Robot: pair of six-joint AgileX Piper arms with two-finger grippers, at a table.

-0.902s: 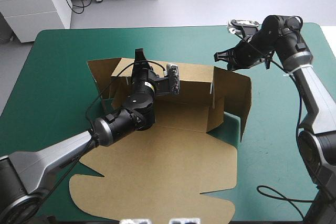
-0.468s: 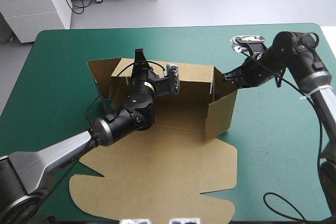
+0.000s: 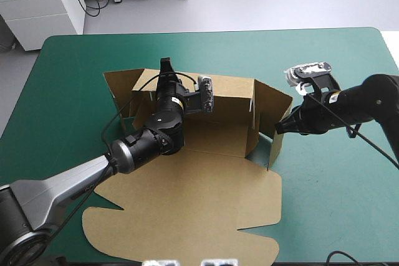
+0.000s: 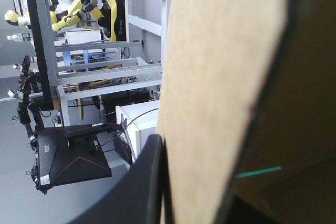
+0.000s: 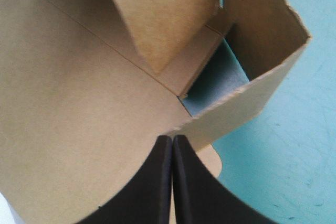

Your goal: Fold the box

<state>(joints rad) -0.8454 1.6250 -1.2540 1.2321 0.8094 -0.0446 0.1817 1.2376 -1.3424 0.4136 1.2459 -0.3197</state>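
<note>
From above, the box [image 3: 206, 210] lies across the middle of the table [image 3: 75, 91]. Its far side is raised as a wall and its broad lid lies flat toward the near edge. My left gripper [image 3: 164, 66] sits at the top of that far wall. My right gripper [image 3: 278, 129] touches the upright flap on the side facing the table's right edge.

Through my left wrist camera, brown board fills the space just ahead, and my gripper pinches that sheet.

Through my right wrist camera, my gripper is pressed together into one point, its tip against the edge of the flap, with teal-green cover beside it.
</note>
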